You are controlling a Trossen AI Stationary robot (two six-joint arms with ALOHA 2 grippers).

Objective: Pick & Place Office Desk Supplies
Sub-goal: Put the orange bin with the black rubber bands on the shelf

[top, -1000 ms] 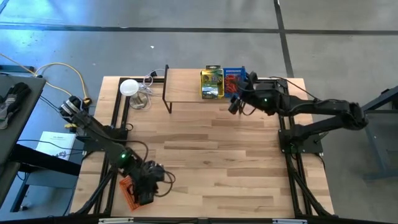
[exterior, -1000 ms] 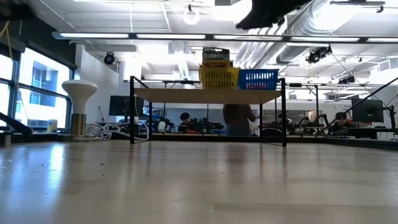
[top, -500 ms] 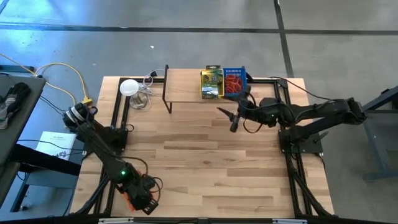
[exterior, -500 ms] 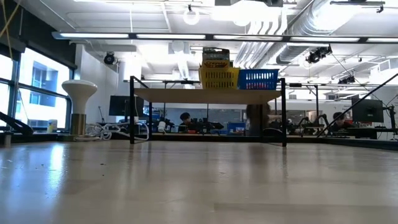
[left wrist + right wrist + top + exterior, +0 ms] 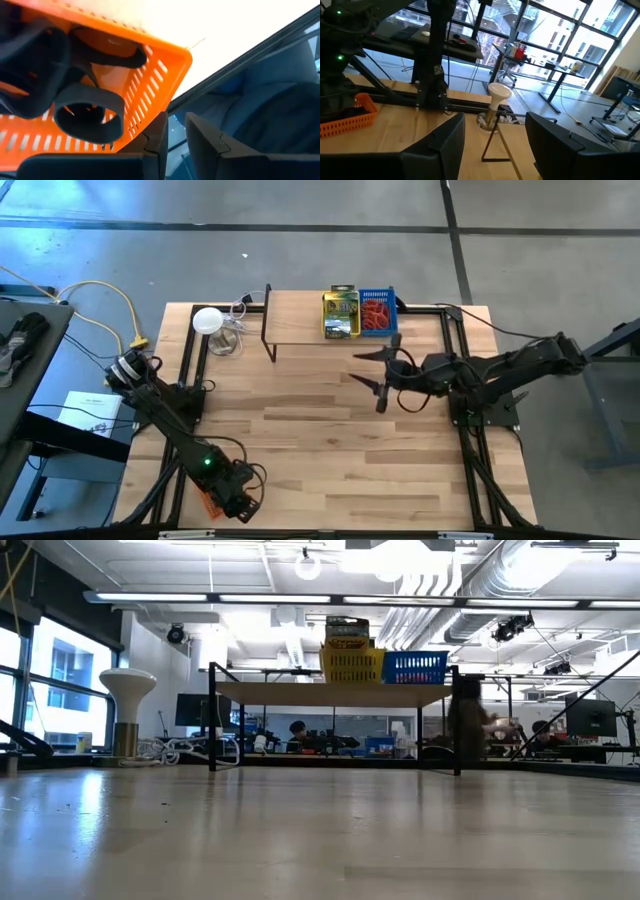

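Left tool [image 5: 172, 132] overhangs slotted orange plastic basket [image 5: 145, 85].

We've got a wooden bench [image 5: 330, 430] with a small raised shelf [image 5: 300, 330] at the back. A white round lamp [image 5: 207, 320] with clear wiring [image 5: 238, 308] sits just beside it. A yellow cable [image 5: 100, 290] trails over the grey floor [image 5: 300, 240].
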